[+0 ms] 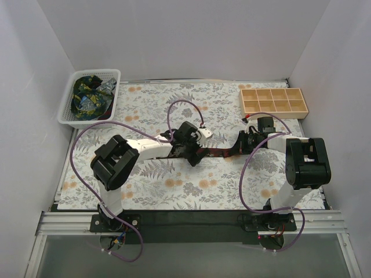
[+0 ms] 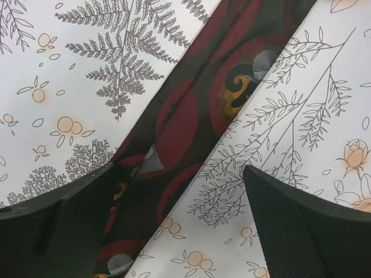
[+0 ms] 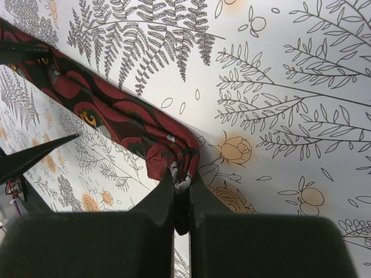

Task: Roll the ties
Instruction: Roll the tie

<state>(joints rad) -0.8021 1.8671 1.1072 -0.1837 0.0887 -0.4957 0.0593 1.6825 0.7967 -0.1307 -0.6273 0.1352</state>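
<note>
Maroon tie [image 2: 191, 110] seems limp, slippery: right gripper [image 3: 181, 191] pinches its bunched end, the sound hold; left gripper [image 2: 174, 185] straddles it, spread wide

Floral-print table [image 1: 174, 197]: maroon tie [image 1: 217, 153] centre, white basket [image 1: 87, 123] far left, wooden tray [image 1: 273, 113] far right.

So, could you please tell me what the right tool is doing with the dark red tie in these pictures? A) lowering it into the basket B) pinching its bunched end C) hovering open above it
B: the right wrist view shows the right tool closed on the bunched end of the tie, the rest lying along the tablecloth.
</note>
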